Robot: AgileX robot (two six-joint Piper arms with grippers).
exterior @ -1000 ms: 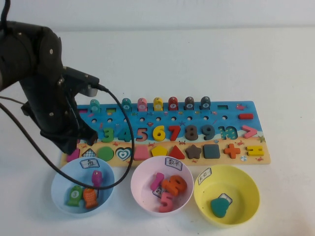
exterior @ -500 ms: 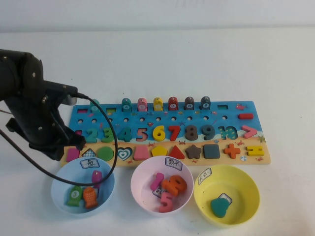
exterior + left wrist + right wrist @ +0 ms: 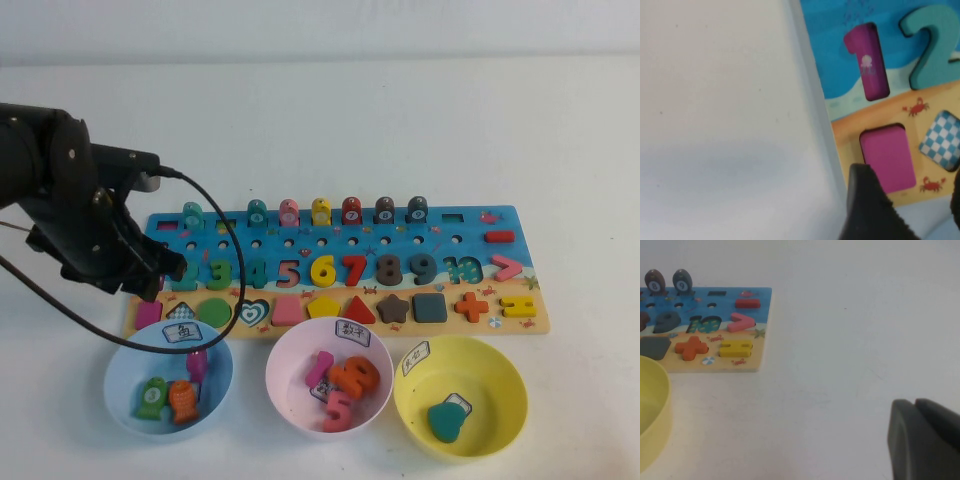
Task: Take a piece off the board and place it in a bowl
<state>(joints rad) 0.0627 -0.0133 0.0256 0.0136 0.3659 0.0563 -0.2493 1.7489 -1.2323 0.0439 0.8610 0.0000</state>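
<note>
The magenta piece (image 3: 148,313) lies in its slot at the left end of the board's (image 3: 440,235) tan strip. In the left wrist view the piece (image 3: 888,159) sits beside a purple digit 1 on the board (image 3: 840,50). My left gripper (image 3: 152,285) hovers over that end of the board. It is open in the left wrist view (image 3: 912,202), with the piece just beyond the gap and untouched. The yellow bowl (image 3: 510,375) stands at the front right and holds a teal piece (image 3: 447,418). My right gripper (image 3: 926,440) is shut and empty over bare table, right of the board (image 3: 760,315) and the bowl (image 3: 652,415).
A light-blue bowl (image 3: 215,385) with fish pieces stands in front of the board's left end, right below my left gripper. A pink bowl (image 3: 290,375) with digit pieces stands in the middle. The left arm's black cable (image 3: 235,290) loops over the board and the blue bowl.
My left arm came down over the board's left end, and its gripper opened. The pieces and bowls have not moved.
</note>
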